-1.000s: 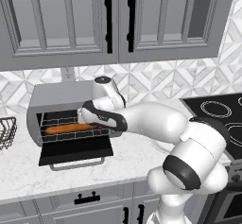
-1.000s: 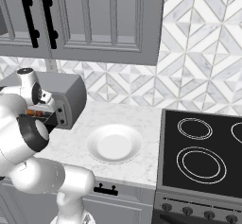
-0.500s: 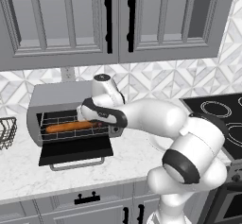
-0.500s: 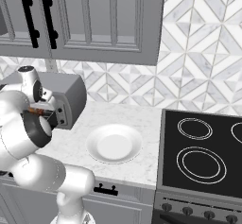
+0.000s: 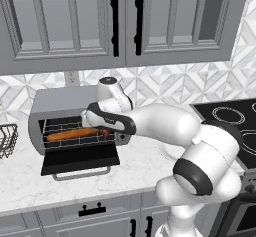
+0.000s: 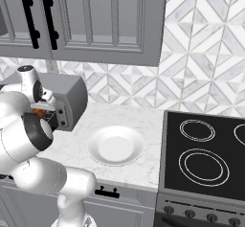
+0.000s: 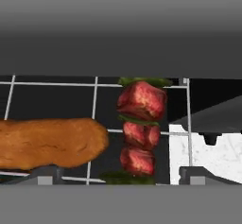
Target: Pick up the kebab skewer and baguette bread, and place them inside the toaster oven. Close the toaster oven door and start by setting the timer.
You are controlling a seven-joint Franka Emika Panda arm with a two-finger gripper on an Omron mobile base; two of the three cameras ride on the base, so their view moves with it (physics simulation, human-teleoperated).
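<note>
Marble counter carrying toaster oven, door hanging down, baguette and skewer lying side by side on its rack, our gripper standing wide apart, gripping nothing.

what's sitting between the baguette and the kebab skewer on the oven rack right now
Nothing lies between them. In the hand view the baguette bread ends short of the kebab skewer, and the gap shows bare wire rack bars over the dark oven interior.
</note>
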